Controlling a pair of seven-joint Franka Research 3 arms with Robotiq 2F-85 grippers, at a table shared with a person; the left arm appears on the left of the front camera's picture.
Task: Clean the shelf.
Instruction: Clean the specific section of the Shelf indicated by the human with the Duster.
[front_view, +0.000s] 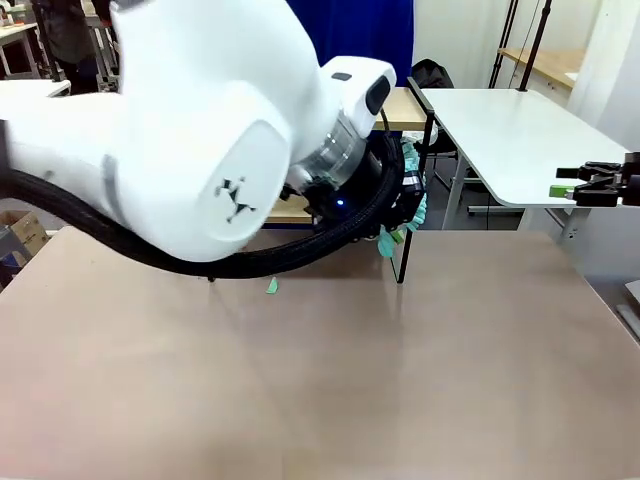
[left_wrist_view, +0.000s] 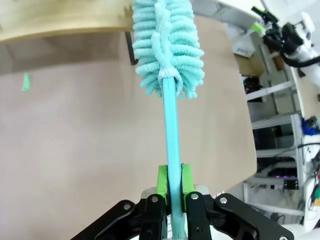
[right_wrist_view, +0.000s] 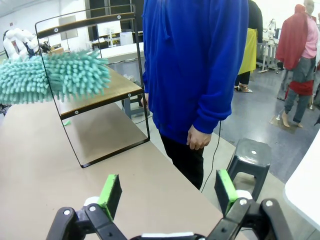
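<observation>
Here, shelf (right_wrist_view: 117, 91) standing at the far edge of the table (right_wrist_view: 45, 165), near a person (right_wrist_view: 195, 65); probably light, stiff, sliding easily, so gripping the black frame seems best. Left hand (left_wrist_view: 170, 182) clamping the duster (left_wrist_view: 167, 45) by its handle, fluffy head hovering near the boards. Right hand (right_wrist_view: 168, 192) gaping, carrying nothing.
</observation>
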